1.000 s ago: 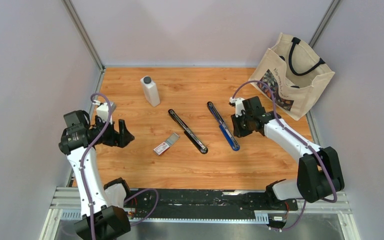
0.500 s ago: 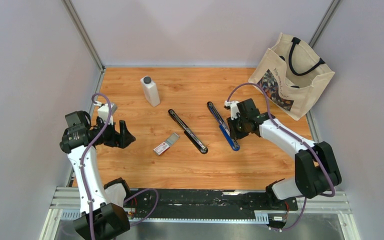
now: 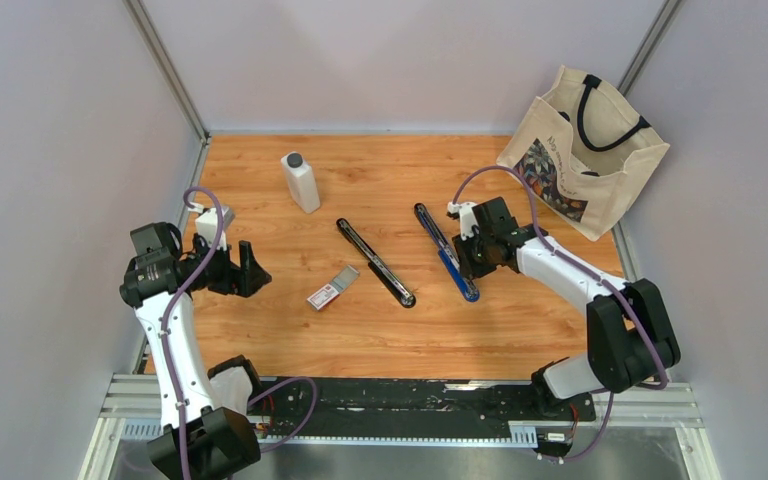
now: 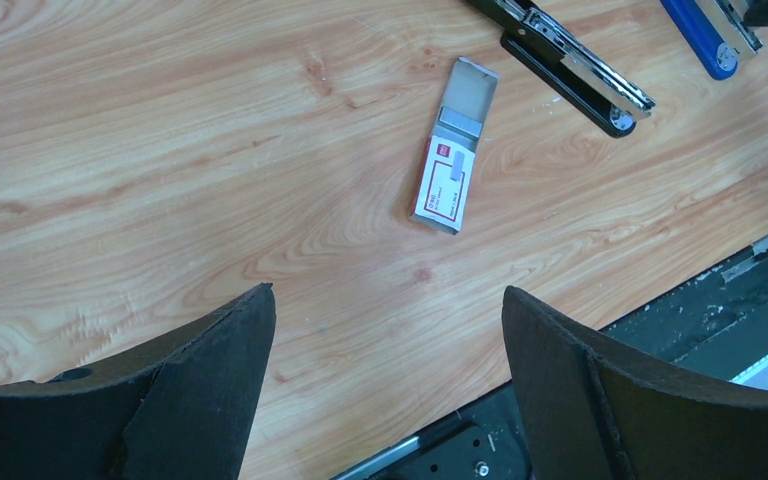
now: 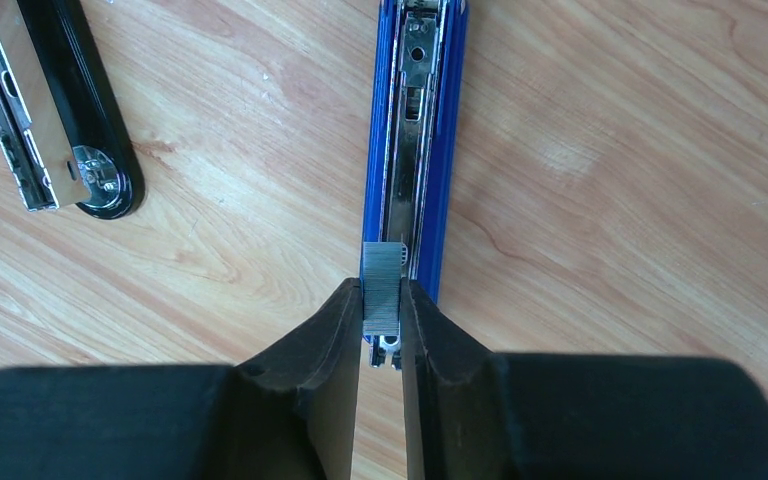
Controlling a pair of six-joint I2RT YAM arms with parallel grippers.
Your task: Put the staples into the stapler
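Counter (image 3: pixel 360 340), wood-grain, top view; clock directions read from its centre.

1. Staple box (image 3: pixel 332 287), small, white and red, lying flat at about 8 o'clock. Its grey tray is slid partway out toward 1 o'clock. Nothing touches it. The left wrist view shows it (image 4: pixel 452 175) well ahead of the fingers.
2. Black stapler (image 3: pixel 375 262), opened out flat near the centre and running from 11 to 5 o'clock, just beside the box.
3. Blue stapler (image 5: pixel 415 130), opened flat at 3 o'clock of the black one, its metal channel facing up.
4. Strip of staples (image 5: pixel 381 290), pinched upright over the near end of the blue stapler's channel. Whether it touches the channel cannot be told.
5. Right fingers (image 5: pixel 335 340), narrow, holding the strip.
6. Left fingers (image 4: pixel 210 370), spread wide, holding nothing, at 9 o'clock near the counter's edge.
7. White bottle (image 3: pixel 300 182), dark cap, upright at 11 o'clock.
8. Cloth bag (image 3: pixel 585 150), black handles, at 2 o'clock.
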